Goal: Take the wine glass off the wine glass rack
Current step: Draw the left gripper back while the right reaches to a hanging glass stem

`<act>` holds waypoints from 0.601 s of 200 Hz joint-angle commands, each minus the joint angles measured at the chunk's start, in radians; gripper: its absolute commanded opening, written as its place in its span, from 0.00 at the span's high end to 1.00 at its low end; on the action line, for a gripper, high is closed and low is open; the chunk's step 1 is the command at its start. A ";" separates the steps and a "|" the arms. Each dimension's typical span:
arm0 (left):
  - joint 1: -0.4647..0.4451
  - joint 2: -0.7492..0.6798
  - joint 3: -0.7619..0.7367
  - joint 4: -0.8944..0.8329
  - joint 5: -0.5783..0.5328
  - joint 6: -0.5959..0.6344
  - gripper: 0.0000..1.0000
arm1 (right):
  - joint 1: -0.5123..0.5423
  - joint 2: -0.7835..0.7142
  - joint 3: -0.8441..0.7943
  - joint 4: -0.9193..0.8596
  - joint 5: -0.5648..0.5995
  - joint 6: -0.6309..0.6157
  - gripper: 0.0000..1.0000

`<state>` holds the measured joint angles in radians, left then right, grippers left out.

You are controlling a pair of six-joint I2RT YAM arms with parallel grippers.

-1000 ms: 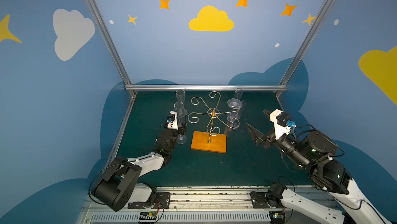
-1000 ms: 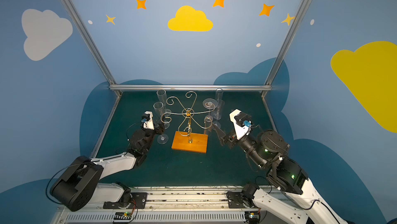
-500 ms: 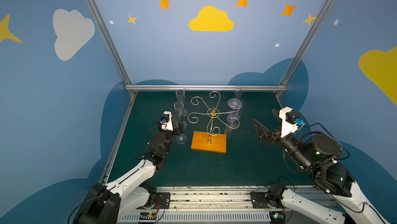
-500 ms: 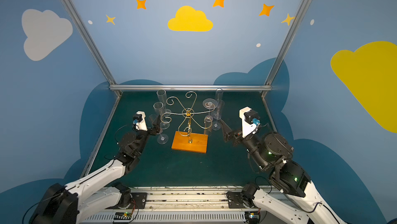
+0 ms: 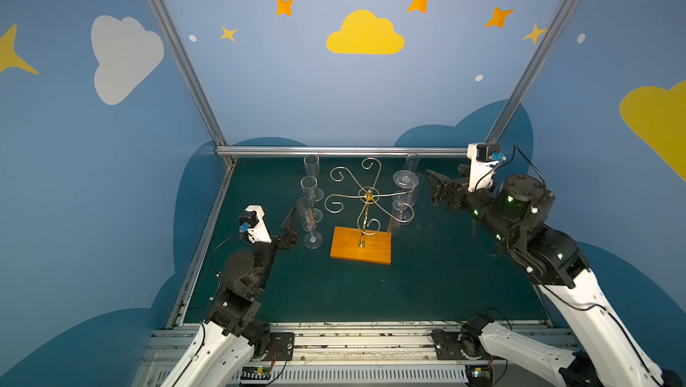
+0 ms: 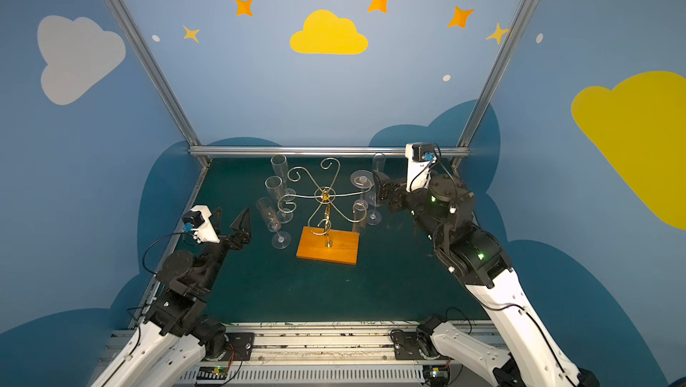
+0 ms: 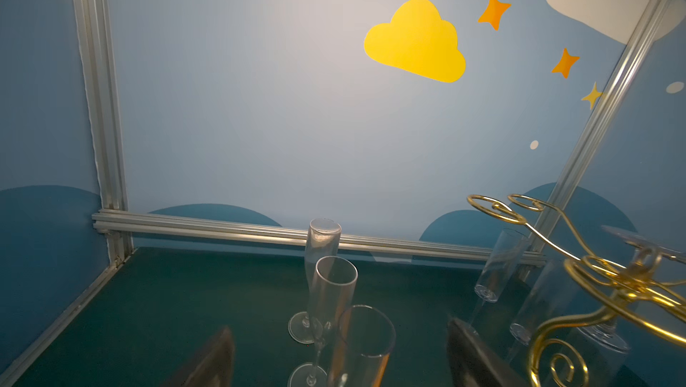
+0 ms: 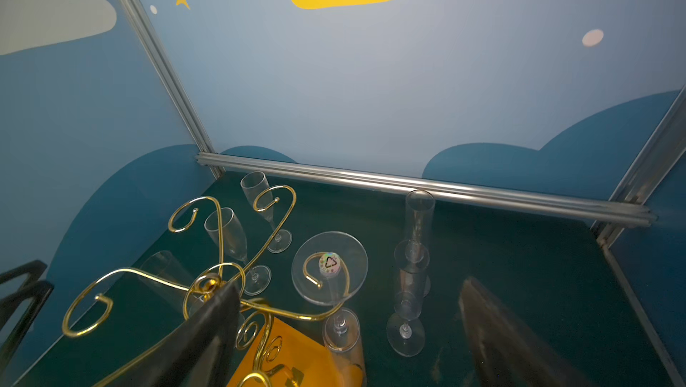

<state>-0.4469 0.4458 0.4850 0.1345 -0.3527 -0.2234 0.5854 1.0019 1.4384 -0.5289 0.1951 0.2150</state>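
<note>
The wine glass rack [image 5: 362, 246], gold wire on an orange wooden base, stands mid-table. A clear wine glass [image 5: 405, 180] hangs upside down from its right arm, foot uppermost. The right wrist view shows that foot [image 8: 329, 266] caught in a gold curl. My right gripper [image 5: 436, 190] hovers open just right of this glass, at its height. One of its fingers [image 8: 200, 337] overlaps the rack's hub. Low at the front left, my left gripper [image 6: 229, 220] is open and empty. A standing flute [image 7: 362, 344] is just ahead of its fingers.
Three clear flutes [image 5: 309, 184] stand in a row left of the rack. More flutes [image 5: 412, 162] stand right of it, behind and below the hanging glass. An aluminium rail [image 5: 341, 151] and blue walls close the back and sides.
My left gripper has opened wider and drawn back from the nearest left flute, which stays standing. The right gripper, still open, has risen and moved back to beside the hanging glass.
</note>
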 commanded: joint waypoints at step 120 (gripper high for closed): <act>0.004 0.009 0.150 -0.274 0.195 -0.175 0.09 | -0.503 0.210 -0.087 0.199 -1.027 0.522 0.49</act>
<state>-0.4469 0.4225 0.6003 -0.1505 -0.1917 -0.3931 0.1097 1.1877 1.3674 -0.4267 -0.6544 0.6510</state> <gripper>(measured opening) 0.904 0.536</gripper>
